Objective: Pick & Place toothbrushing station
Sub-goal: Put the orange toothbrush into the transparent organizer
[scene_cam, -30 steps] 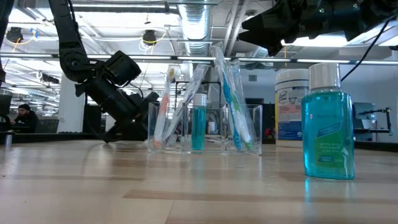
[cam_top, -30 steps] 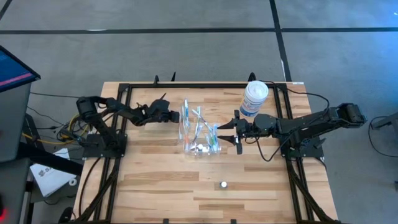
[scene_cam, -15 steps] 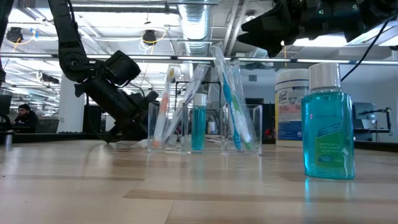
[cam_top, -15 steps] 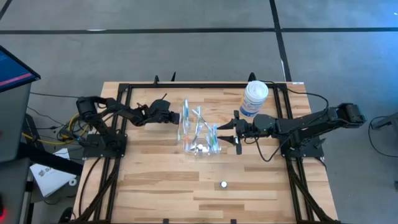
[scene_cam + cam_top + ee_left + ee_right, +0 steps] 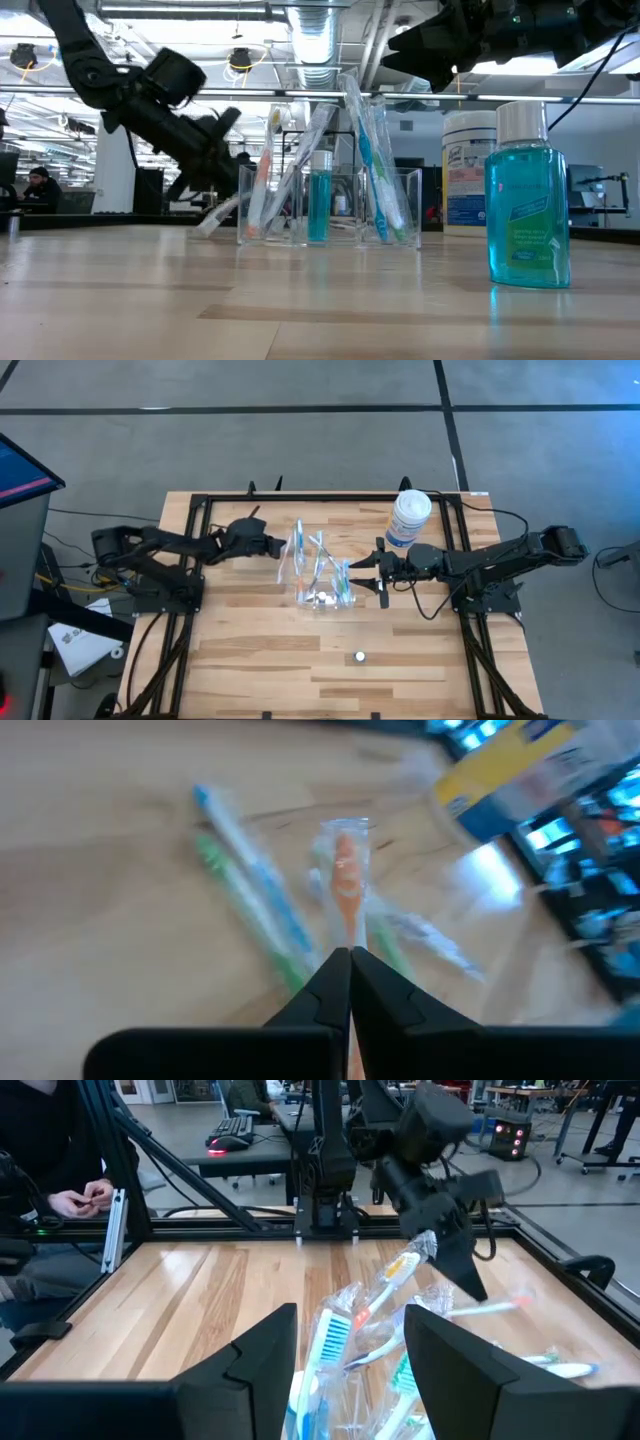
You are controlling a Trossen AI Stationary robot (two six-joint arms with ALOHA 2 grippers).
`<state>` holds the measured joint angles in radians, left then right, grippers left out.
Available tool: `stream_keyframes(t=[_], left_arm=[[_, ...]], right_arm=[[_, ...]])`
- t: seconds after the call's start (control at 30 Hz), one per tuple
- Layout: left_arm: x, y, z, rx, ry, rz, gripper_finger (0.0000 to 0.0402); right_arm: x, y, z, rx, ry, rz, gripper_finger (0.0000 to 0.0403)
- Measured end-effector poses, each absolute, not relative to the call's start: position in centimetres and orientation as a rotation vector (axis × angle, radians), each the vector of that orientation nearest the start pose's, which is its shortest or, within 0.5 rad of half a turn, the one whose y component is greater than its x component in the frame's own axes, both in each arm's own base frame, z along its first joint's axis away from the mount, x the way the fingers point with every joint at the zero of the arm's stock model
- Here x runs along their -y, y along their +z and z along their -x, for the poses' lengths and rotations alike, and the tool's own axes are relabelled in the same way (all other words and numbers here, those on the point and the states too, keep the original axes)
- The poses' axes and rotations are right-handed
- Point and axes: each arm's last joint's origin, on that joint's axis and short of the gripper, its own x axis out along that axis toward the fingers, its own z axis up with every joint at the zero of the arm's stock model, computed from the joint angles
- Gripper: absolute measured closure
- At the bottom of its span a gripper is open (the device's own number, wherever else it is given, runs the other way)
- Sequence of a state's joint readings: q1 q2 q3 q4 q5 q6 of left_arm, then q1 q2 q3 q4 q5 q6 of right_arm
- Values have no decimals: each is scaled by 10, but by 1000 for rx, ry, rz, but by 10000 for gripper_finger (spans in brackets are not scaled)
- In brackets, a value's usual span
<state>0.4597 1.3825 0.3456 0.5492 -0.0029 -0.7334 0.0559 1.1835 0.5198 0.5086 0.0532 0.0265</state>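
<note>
A: Where is the toothbrush set?

B: The clear holder (image 5: pixel 322 582) stands near the middle of the table (image 5: pixel 250 660), a little toward the back. In the low view it (image 5: pixel 330 205) has clear compartments side by side, with toothbrushes (image 5: pixel 375 170) leaning in them and a small tube (image 5: pixel 319 195) with blue content upright in the middle one.

A: And the left gripper?

B: The left gripper (image 5: pixel 280 546) is just beside the holder on its left side. Its jaws are closed on 1 wrapped toothbrush with an orange head (image 5: pixel 345 885); the left wrist view shows the 2 fingers pressed together around the handle. In the right wrist view this toothbrush (image 5: pixel 400 1270) sticks out of the gripper above the other brushes. In the low view it (image 5: pixel 222 213) slants down toward the table by the holder's wall.

A: The right gripper?

B: The right gripper (image 5: pixel 362 573) is at the right side of the holder, close to it. Its jaws are open and empty; its wrist view shows the 2 fingers (image 5: pixel 262 1355) apart, with brush heads between and beyond them.

A: What else is there?

B: A large white tub (image 5: pixel 409 518) stands at the back right, just behind the right arm. A bottle of blue liquid with a white cap (image 5: pixel 527 195) stands near the front edge, well apart from the holder. In the right wrist view, a person's hands (image 5: pixel 85 1198) show behind the table.
</note>
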Motion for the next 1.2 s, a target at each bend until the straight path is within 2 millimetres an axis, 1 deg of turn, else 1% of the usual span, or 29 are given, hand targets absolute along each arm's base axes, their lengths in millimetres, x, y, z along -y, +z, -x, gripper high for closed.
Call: stream_keyframes(t=[0.5, 0.9, 1.2], left_arm=[[-71, 196, -193, -49, 406, 696, 401], [-45, 225, -186, 65, 236, 542, 401], [-25, 241, -185, 173, 114, 394, 401]], right_arm=[[-12, 229, -245, -154, 2, -7, 226], [-12, 231, -246, -140, 3, 19, 226], [-12, 235, -246, -100, 4, 16, 226]])
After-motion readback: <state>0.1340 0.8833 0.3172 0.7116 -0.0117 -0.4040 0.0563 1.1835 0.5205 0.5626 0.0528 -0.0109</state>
